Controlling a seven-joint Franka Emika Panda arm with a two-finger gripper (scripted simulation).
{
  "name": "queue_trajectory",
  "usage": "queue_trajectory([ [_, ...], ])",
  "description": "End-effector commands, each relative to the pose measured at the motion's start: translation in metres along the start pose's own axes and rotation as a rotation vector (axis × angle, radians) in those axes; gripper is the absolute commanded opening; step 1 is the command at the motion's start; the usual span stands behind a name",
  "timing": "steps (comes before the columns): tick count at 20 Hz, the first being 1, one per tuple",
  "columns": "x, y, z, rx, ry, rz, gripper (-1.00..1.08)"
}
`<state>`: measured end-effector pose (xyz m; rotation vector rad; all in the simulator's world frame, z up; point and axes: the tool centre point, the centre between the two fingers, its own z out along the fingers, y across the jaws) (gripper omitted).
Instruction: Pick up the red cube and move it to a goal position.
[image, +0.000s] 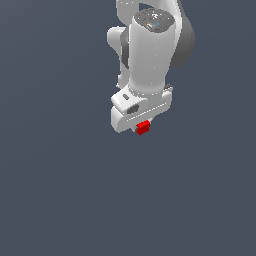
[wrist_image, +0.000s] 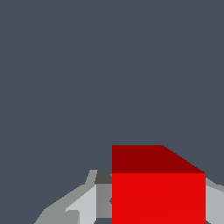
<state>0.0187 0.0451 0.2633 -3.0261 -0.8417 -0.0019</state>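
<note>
pincer (image: 141, 126) clamped on the red cube (image: 143, 127); cube sits between the fingers just under the white hand body, one corner poking out toward the exterior view's right. wrist view confirms it: cube (wrist_image: 158, 192) fills the space between two pale fingers (wrist_image: 85, 205), one on each side, faces flush against them. cube looks to be carried, not resting on anything visible.

arm above: white forearm (image: 150, 55) pointing steeply down, dark joint housing behind it.

handling, as a judgement: rigid, plain flat faces, sharp edges, very small next to the hand, so likely light. no give expected under squeeze. flat parallel sides are the obvious hold, which is where the fingers appear to sit. smooth faces could slip if the grip eases or the arm jerks; a hold low on the fingertips leaves little margin.

views compared: exterior view gives the whole hand and arm posture and how small the cube is against them, but the fingers are mostly hidden by the hand body. wrist view shows finger contact and the cube's bright top face up close, nothing of the arm. neither view shows a goal marker, and the grey surface (image: 60, 200) is featureless, so height above it cannot be told.
</note>
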Motion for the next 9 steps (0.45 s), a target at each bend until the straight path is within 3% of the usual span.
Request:
queue_trajectory([
  [1, 0.001, 0.003, -0.014, 0.001, -0.001, 0.0, -1.0],
  [9, 0.003, 0.007, -0.03, 0.0, -0.001, 0.0, -1.0],
])
